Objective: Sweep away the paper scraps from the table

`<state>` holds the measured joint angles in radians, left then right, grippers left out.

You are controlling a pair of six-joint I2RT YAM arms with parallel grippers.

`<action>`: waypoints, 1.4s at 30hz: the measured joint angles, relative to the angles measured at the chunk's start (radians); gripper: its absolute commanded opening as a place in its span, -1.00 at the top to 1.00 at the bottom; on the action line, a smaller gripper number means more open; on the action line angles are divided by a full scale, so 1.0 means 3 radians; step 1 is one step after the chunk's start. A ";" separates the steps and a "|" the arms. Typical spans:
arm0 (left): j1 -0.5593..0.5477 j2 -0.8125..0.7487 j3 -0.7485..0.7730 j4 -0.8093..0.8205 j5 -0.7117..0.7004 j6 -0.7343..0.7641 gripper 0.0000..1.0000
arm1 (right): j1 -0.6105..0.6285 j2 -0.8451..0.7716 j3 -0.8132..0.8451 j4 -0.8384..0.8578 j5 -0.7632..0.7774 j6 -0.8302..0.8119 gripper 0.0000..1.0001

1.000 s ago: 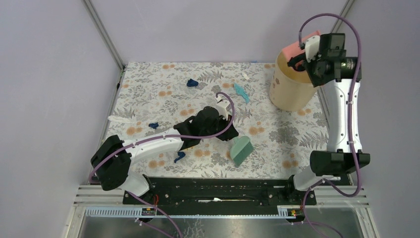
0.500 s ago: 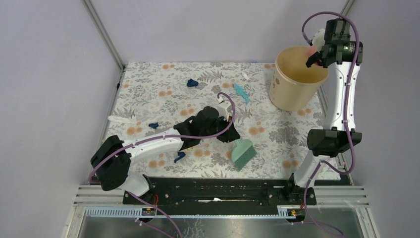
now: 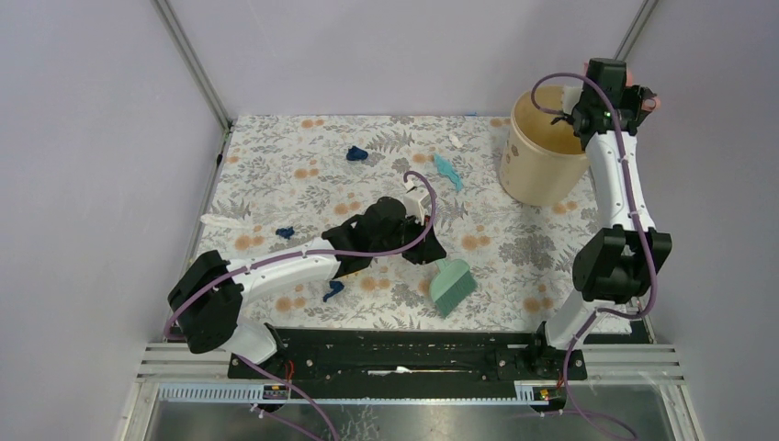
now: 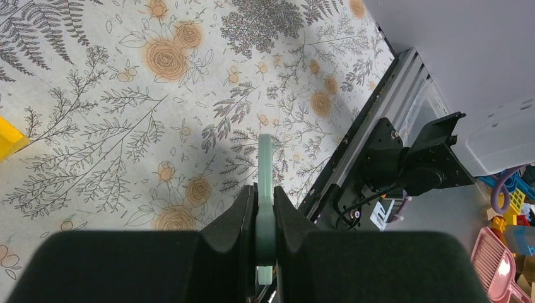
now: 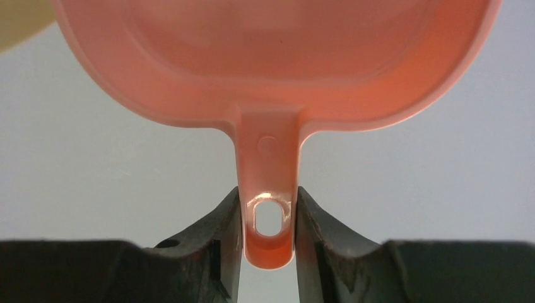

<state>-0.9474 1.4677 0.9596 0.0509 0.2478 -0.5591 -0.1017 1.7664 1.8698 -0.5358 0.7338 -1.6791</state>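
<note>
The table (image 3: pixel 514 253) bears paper scraps: navy wads at the back (image 3: pixel 356 153), at the left (image 3: pixel 286 232) and near the front (image 3: pixel 333 290), a teal strip (image 3: pixel 447 171) and white strips (image 3: pixel 456 141), (image 3: pixel 220 221). My left gripper (image 3: pixel 424 246) is shut on the handle of a green brush (image 3: pixel 452 283), whose head rests on the cloth at front centre. The left wrist view shows the handle (image 4: pixel 265 161) clamped in the gripper (image 4: pixel 265 192). My right gripper (image 3: pixel 617 96) is raised by the bin's far right rim and is shut on the handle of a pink dustpan (image 5: pixel 277 63), gripper (image 5: pixel 268 208).
A tall beige bin (image 3: pixel 542 152) stands at the back right corner of the table. A yellow block (image 4: pixel 9 136) lies on the cloth at the left wrist view's left edge. A black rail (image 3: pixel 404 347) runs along the front edge. Metal frame posts rise at the back corners.
My right arm has swung the pink dustpan from above the bin's mouth to the right and back, and its wrist has turned. The brush head has shifted slightly on the cloth.
</note>
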 measured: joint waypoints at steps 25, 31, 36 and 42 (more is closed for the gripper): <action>0.0000 0.0023 0.0108 -0.0090 0.0009 0.0034 1.00 | 0.0006 -0.0175 0.1050 -0.0646 -0.0331 0.0484 1.00; 0.0041 -0.0014 0.0149 -0.0191 -0.0075 0.0179 1.00 | 0.0065 -0.0537 0.0642 -0.1246 -0.0851 0.1390 1.00; 0.0056 -0.0106 0.0205 -0.0346 -0.0388 0.0486 1.00 | 0.0220 -0.0823 0.0178 -0.1560 -0.1544 0.2319 1.00; 0.0094 -0.0294 0.0209 -0.0348 -0.0956 0.0807 1.00 | 0.0350 -0.1762 -0.0792 -0.1582 -0.2204 0.3090 1.00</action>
<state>-0.9192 1.3796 1.0222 -0.0536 -0.0391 -0.3168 0.0032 1.2377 1.6321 -1.0103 0.0727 -0.7521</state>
